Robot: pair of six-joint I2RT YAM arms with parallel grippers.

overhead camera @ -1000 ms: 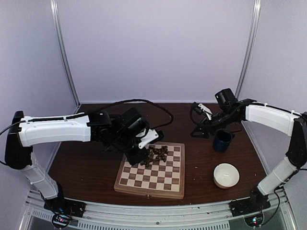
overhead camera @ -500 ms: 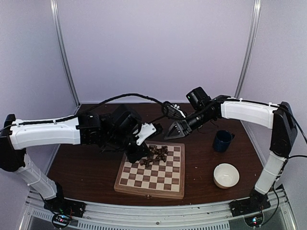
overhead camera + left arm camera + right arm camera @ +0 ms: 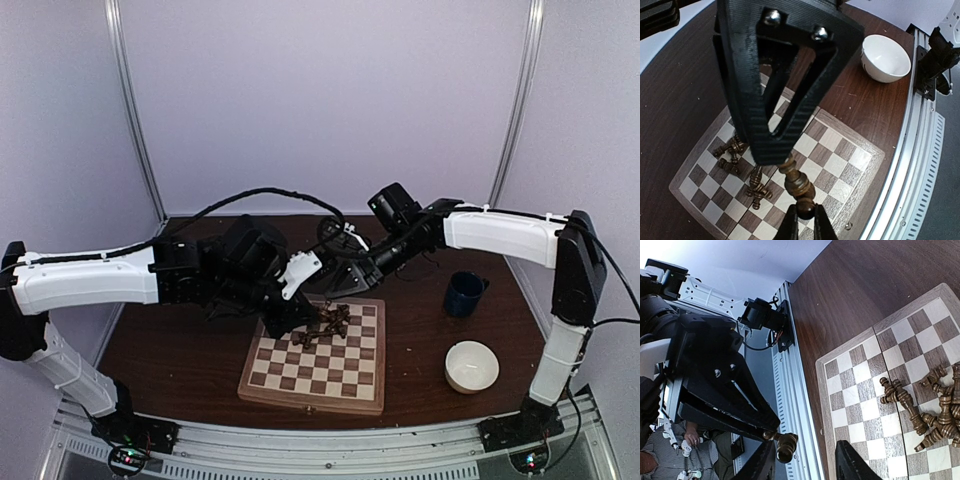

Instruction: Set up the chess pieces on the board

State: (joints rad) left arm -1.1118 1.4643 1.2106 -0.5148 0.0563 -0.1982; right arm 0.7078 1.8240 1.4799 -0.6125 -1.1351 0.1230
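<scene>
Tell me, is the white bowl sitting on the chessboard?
No, the white bowl rests on the dark tabletop, clear of the board.

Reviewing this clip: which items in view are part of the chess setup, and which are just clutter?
Belongs to the job:
- board
- chess pieces piled lying on it
- one piece held in the left gripper

Just lying about:
- blue mug
- white bowl, both right of the board

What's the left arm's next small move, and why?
Probably hold still, keeping the held chess piece up for the open right gripper to take: the left fingers are shut on it above the board, others lying in a heap.
</scene>
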